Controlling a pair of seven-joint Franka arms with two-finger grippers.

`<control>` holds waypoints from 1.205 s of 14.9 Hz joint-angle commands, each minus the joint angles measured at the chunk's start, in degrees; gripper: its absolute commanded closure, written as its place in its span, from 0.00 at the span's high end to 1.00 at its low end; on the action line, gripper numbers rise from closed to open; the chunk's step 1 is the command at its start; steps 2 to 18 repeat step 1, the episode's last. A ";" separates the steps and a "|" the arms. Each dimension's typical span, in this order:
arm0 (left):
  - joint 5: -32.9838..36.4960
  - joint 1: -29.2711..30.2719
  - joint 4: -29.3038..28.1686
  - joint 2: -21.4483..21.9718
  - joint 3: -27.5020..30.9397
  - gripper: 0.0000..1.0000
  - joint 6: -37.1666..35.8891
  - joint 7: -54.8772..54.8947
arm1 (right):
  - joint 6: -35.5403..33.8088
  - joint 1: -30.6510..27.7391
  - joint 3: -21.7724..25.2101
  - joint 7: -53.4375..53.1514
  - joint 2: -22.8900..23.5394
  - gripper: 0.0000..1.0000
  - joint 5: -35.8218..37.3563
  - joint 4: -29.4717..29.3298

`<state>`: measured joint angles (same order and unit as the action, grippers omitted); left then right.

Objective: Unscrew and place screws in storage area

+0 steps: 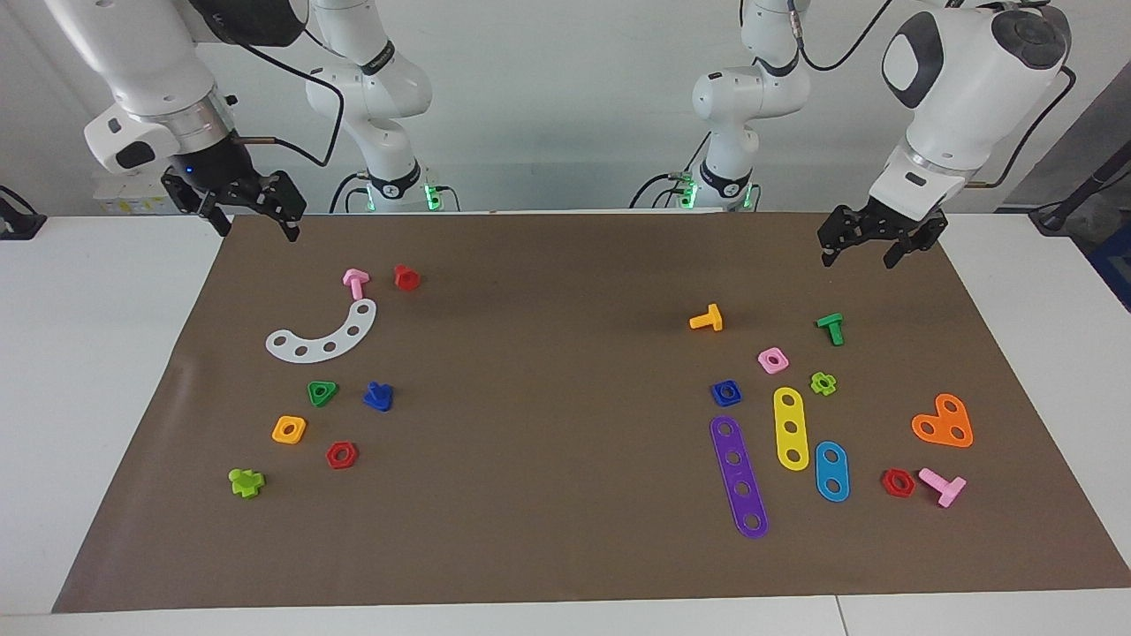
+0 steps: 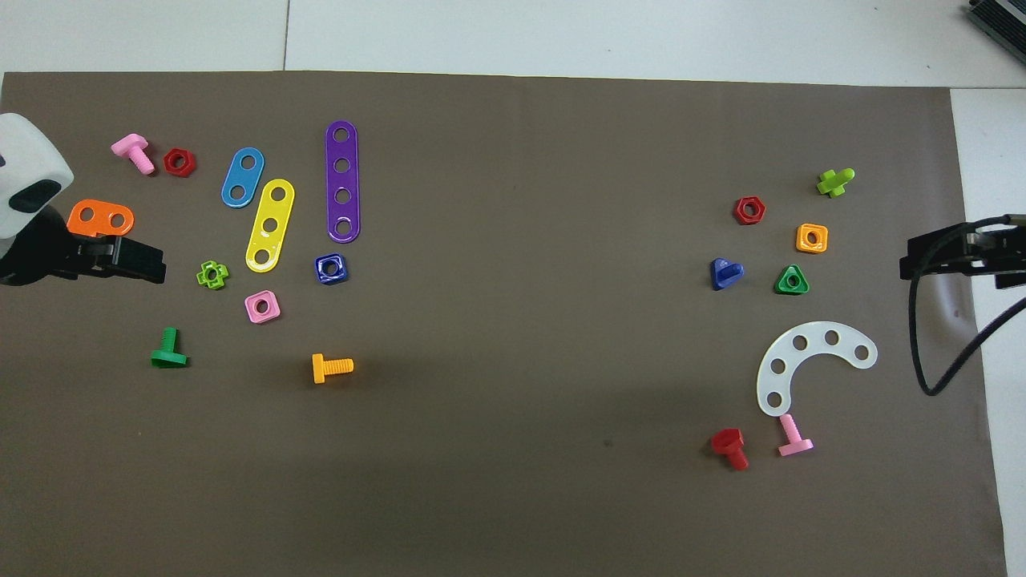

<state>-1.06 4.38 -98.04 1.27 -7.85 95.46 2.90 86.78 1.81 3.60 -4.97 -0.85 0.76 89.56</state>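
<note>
In the facing view, the brown paper mat (image 1: pixel 565 291) is lying on the white worktop (image 1: pixel 97 353). The right pincer (image 1: pixel 258 229) is hanging in the air over the mat's corner next to the robots, at the right arm's end, and its fingers are standing wide apart with nothing between them. The left pincer (image 1: pixel 859 257) is hanging over the mat near the robots' edge at the left arm's end, also wide and holding nothing. The dark-blue bolt (image 1: pixel 377 397) is lying free on the mat at the right arm's end, just beside the green triangular nut (image 1: pixel 322 392). Around them the orange square nut (image 1: pixel 289 429), a red hexagonal nut (image 1: pixel 341 455) and the light-green bolt (image 1: pixel 246 482) are lying, all farther from the robots. The white curved strip (image 1: pixel 322 336) is lying nearer to the robots than the dark-blue bolt, with a pink bolt (image 1: pixel 355 283) and a red bolt (image 1: pixel 406 277) beside its end.

In the overhead view, the dark-blue bolt (image 2: pixel 725 273) is lying with its shaft pointing right, apart from the green triangular nut (image 2: pixel 791 280). The right pincer (image 2: pixel 930 258) is showing at the mat's edge, and the left pincer (image 2: pixel 148 265) is covering a part of the orange plate (image 2: pixel 98 218). At the left arm's end the purple strip (image 2: pixel 342 181), the yellow strip (image 2: pixel 270 225), the blue strip (image 2: pixel 242 177) and the blue square nut (image 2: pixel 331 268) are lying together on the mat.
</note>
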 commanded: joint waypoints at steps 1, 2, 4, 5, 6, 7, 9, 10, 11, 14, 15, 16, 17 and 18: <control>0.97 0.89 -1.89 1.72 -0.50 1.00 0.96 0.26 | 0.94 -0.94 -0.61 1.28 -0.47 1.00 0.73 0.96; 0.97 0.89 -1.89 1.72 -0.50 1.00 0.96 0.26 | 0.94 -0.94 -0.61 1.28 -0.47 1.00 0.73 0.96; 0.97 0.89 -1.89 1.72 -0.50 1.00 0.96 0.26 | 0.94 -0.94 -0.61 1.28 -0.47 1.00 0.73 0.96; 0.97 0.89 -1.89 1.72 -0.50 1.00 0.96 0.26 | 0.94 -0.94 -0.61 1.28 -0.47 1.00 0.73 0.96; 0.97 0.89 -1.89 1.72 -0.50 1.00 0.96 0.26 | 0.94 -0.94 -0.61 1.28 -0.47 1.00 0.73 0.96; 0.97 0.89 -1.89 1.72 -0.50 1.00 0.96 0.26 | 0.94 -0.94 -0.61 1.28 -0.47 1.00 0.73 0.96; 0.97 0.89 -1.89 1.72 -0.50 1.00 0.96 0.26 | 0.94 -0.94 -0.61 1.28 -0.47 1.00 0.73 0.96; 0.97 0.89 -1.89 1.72 -0.50 1.00 0.96 0.26 | 0.94 -0.94 -0.61 1.28 -0.47 1.00 0.73 0.96; 0.97 0.89 -1.89 1.72 -0.50 1.00 0.96 0.26 | 0.94 -0.94 -0.61 1.28 -0.47 1.00 0.73 0.96; 0.97 0.89 -1.89 1.72 -0.50 1.00 0.96 0.26 | 0.94 -0.94 -0.61 1.28 -0.47 1.00 0.73 0.96; 0.97 0.89 -1.89 1.72 -0.50 1.00 0.96 0.26 | 0.94 -0.94 -0.61 1.28 -0.47 1.00 0.73 0.96; 0.97 0.89 -1.89 1.72 -0.50 1.00 0.96 0.26 | 0.94 -0.94 -0.61 1.28 -0.47 1.00 0.73 0.96; 0.97 0.89 -1.89 1.72 -0.50 1.00 0.96 0.26 | 0.94 -0.94 -0.61 1.28 -0.47 1.00 0.73 0.96; 0.97 0.89 -1.89 1.72 -0.50 1.00 0.96 0.26 | 0.94 -0.94 -0.61 1.28 -0.47 1.00 0.73 0.96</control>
